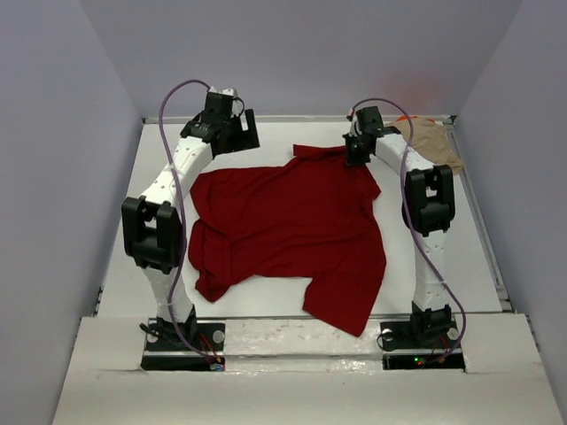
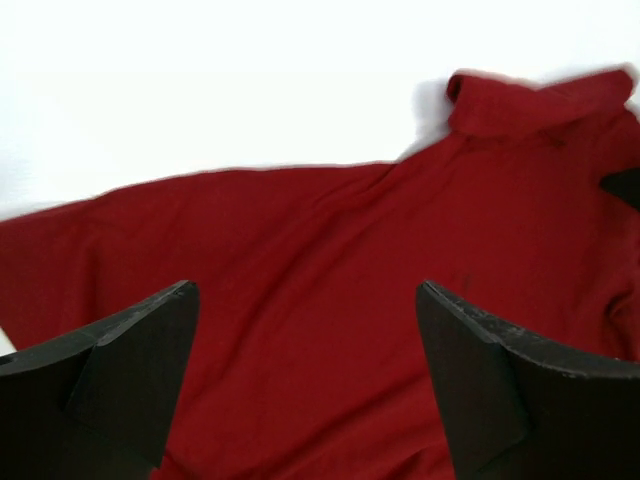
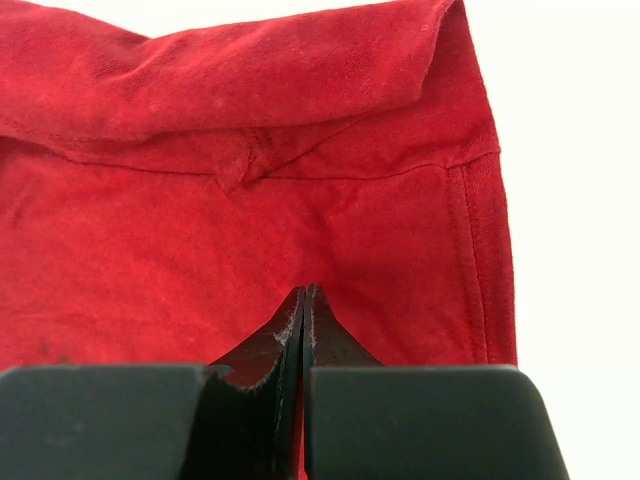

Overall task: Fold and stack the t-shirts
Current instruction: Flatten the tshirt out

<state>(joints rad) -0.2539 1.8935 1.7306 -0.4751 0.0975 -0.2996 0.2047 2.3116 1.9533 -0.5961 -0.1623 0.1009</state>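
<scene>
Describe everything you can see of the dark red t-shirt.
The dark red t-shirt is soft plain cloth with stitched hems. It lies spread but rumpled across the middle of the table, one flap reaching toward the near edge. Its far right corner is folded over, where the right gripper sits with fingers shut on or against it; a pinch is unclear. The left gripper hovers open above its far left edge.

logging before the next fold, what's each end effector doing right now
left end effector: open, empty, over the dark red t-shirt
right end effector: shut, tips at the same shirt; whether cloth is pinched cannot be told
</scene>
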